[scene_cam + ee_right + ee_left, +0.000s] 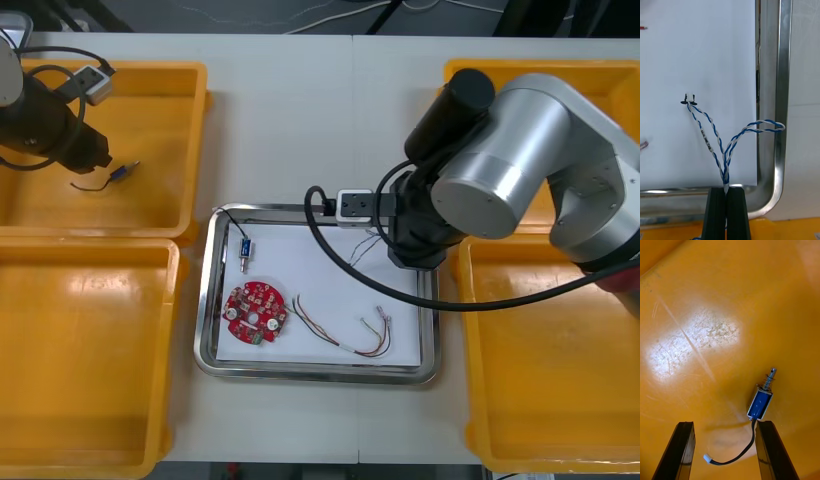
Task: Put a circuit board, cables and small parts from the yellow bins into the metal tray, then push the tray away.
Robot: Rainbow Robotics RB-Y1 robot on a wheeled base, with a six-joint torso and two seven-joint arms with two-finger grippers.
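Observation:
My right gripper (726, 198) is shut on a twisted blue and white cable (707, 137) over the far right corner of the metal tray (208, 300). The cable's loop and white plug trail onto the tray's white inside. In the tray lie a round red circuit board (255, 312), a small blue metal part (243, 250) and a red and yellow cable (350, 338). My left gripper (727, 452) is open low in the far left yellow bin (150, 110). A small blue metal part (760, 402) with a black wire lies just ahead of one of its fingers (771, 450).
The near left yellow bin (80, 350) and near right yellow bin (550, 390) flank the tray. The right arm covers much of the far right yellow bin (470, 72). The tray's shiny rim (784, 93) runs beside the held cable.

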